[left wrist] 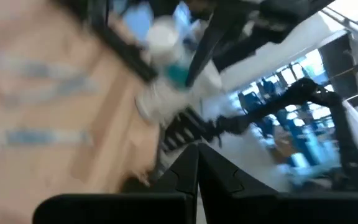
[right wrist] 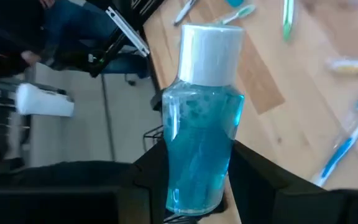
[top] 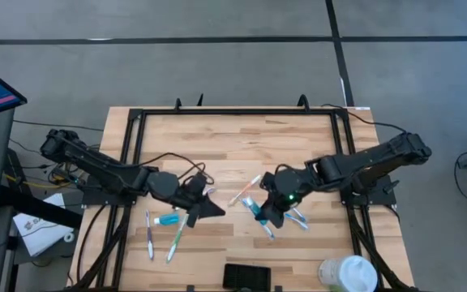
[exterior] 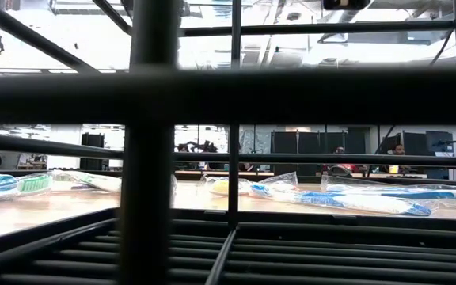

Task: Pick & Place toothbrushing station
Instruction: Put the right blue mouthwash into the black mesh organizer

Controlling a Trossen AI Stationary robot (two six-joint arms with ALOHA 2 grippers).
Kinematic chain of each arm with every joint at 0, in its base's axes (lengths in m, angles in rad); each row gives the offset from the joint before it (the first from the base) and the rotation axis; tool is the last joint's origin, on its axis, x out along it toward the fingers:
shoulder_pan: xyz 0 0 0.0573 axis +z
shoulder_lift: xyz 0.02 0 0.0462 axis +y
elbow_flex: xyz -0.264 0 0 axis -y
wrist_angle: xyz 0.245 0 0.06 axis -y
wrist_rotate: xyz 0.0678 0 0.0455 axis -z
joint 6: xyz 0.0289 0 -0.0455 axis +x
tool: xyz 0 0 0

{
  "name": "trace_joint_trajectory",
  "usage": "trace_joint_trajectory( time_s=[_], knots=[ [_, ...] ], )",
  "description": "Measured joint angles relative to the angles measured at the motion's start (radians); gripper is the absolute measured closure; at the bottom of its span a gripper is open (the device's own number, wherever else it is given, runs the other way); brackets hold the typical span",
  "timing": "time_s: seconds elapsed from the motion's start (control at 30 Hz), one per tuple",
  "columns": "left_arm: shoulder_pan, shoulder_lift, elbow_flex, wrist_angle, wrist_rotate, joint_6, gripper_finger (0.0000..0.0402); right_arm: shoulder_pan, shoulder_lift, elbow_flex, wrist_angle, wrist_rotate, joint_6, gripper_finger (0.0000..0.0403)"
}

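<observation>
High view: right gripper sits mid-table, right of centre, fingers clamped on a small clear bottle of blue liquid w/ white cap. Right wrist view confirms the grip: bottle stands between the two dark fingers, cap end pointing away from the wrist. Toothbrushing station, a low black rectangular holder, lies at the table's near edge, roughly centre, long axis running left-right across the table. Key relation: station lies toward the near edge from the right gripper's fingers and slightly to the left, apart from them, w/ bare wood between. Right arm judged a little nearer the station than left, and it carries the load. Left gripper hovers left of centre, fingers clenched, nothing seen held. Loose toothbrushes, green and blue plastic, lie on the light wooden tabletop under and beside both grippers. White round cup-like container stands at the near right corner, beside the station but well apart.
</observation>
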Motion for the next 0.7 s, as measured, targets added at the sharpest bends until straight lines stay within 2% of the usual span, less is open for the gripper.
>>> trace_joint_trajectory(
  time_s=[0.1, 0.27, 0.37, 0.5, 0.7],
  knots=[
    [0.011, 0.001, -0.001, -0.007, 0.088, -0.122, 0.0401, 0.041, 0.015, 0.000, -0.009, 0.071, -0.068, 0.0272],
    [0.021, 0.001, -0.001, -0.007, 0.115, -0.326, 0.0394, 0.097, 0.057, 0.000, -0.074, 0.151, -0.122, 0.0272],
    [0.037, 0.019, -0.001, -0.003, 0.177, -0.363, 0.0383, 0.120, 0.100, 0.001, -0.099, 0.194, -0.125, 0.0272],
    [0.034, 0.055, -0.002, -0.001, 0.201, -0.311, 0.0349, 0.146, 0.147, 0.000, -0.099, 0.192, -0.117, 0.0272],
    [0.035, 0.100, -0.002, 0.042, 0.220, -0.052, 0.0277, 0.183, 0.163, 0.000, -0.040, 0.140, -0.092, 0.0272]
  ],
)
